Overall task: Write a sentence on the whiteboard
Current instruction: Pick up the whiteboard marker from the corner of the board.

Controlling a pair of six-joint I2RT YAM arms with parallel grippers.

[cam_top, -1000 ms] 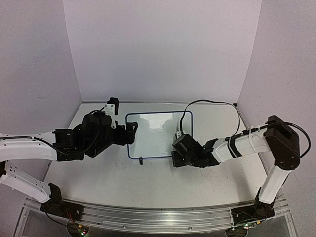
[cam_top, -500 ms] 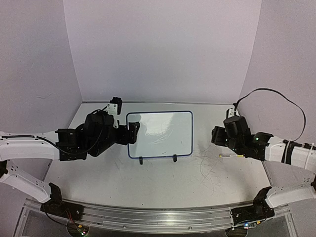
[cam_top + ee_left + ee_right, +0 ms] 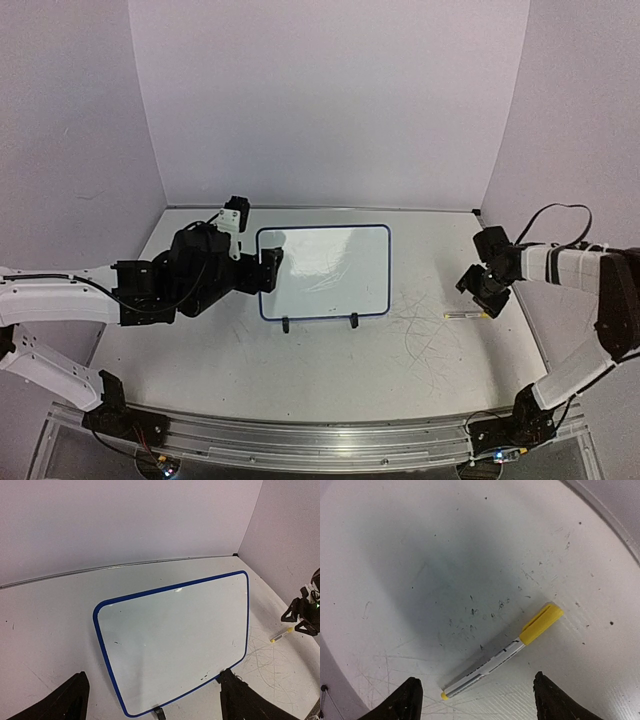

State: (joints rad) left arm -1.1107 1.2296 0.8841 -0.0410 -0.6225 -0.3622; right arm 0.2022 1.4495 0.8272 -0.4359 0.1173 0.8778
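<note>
Top view high from near side. Left wrist faces whiteboard point(image 3: 170, 645); right wrist close over marker point(image 3: 501, 653), seen by all.
</note>
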